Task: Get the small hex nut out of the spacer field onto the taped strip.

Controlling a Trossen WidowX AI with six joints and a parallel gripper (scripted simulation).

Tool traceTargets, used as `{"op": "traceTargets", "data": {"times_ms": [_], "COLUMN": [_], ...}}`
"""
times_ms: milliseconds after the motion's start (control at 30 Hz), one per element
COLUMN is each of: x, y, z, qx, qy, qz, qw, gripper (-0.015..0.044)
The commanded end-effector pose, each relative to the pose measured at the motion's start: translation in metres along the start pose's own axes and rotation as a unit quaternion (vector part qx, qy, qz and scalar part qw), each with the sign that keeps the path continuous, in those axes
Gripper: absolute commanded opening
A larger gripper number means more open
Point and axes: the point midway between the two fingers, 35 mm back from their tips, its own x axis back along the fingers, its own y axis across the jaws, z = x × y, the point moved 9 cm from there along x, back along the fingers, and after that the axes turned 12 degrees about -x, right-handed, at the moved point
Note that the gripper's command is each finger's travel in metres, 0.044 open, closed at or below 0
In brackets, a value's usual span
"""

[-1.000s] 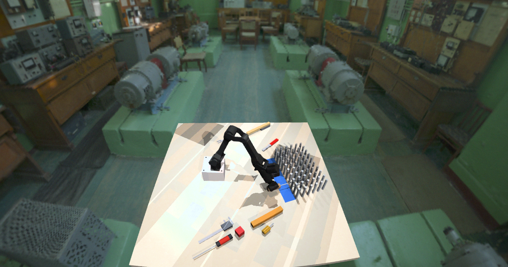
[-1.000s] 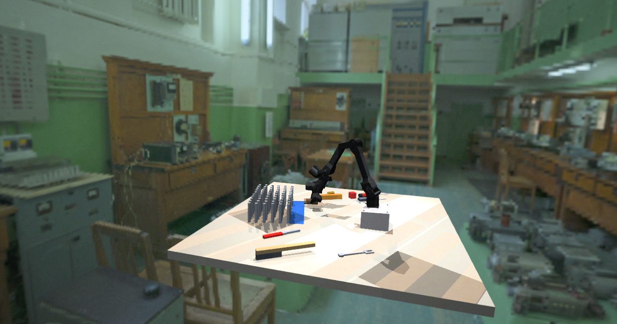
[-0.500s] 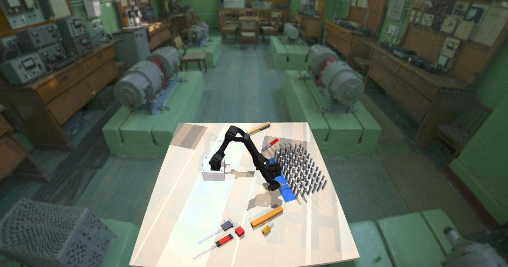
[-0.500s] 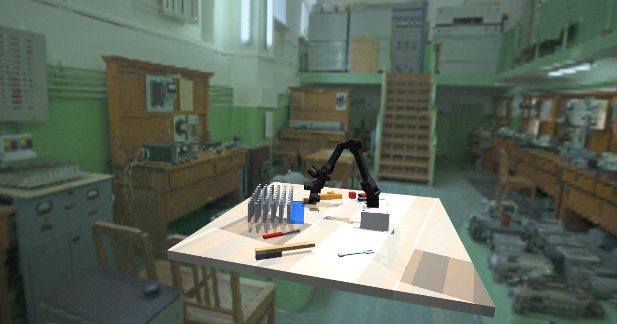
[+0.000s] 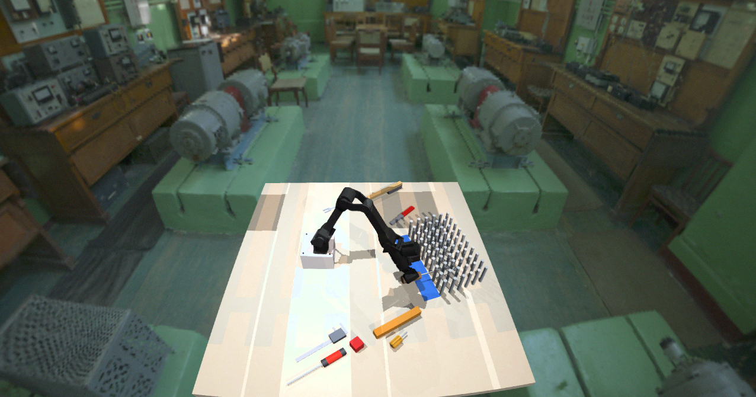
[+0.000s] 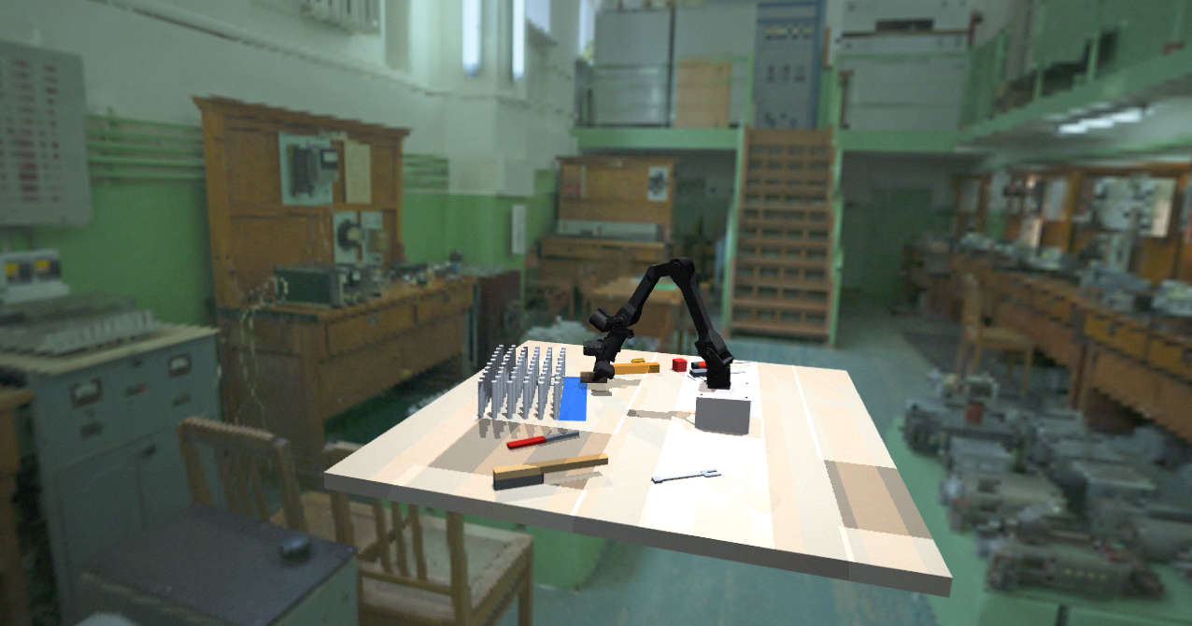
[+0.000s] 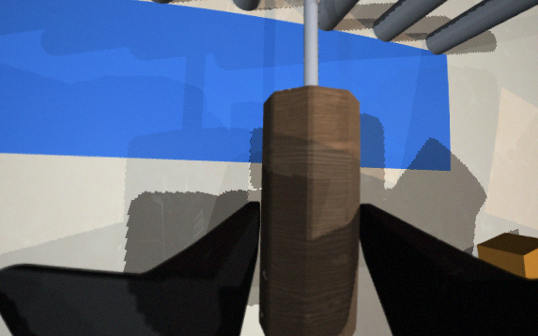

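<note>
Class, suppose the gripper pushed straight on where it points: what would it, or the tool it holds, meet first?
Probably the metal spacers, met by the held tool's shaft ahead of the gripper; whether the shaft would slip between them is unclear.

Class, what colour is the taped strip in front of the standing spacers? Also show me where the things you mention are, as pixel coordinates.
The taped strip [image 5: 429, 288] [image 6: 573, 401] [image 7: 158, 103] is blue; it shows best in the wrist view.
</note>
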Motion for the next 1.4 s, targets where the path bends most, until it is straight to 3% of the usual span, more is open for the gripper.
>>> {"op": "traceTargets", "data": {"times_ms": [0,1367], "x": [-0.001,-0.013], "y": [0.000,0.005], "z": [-0.004,-0.021], "qx": [-0.002,-0.003], "qy": [-0.002,-0.003], "qz": [0.002,0.002], "qw": [1.000,1.000], "gripper": [0.0000,0.0000]}}
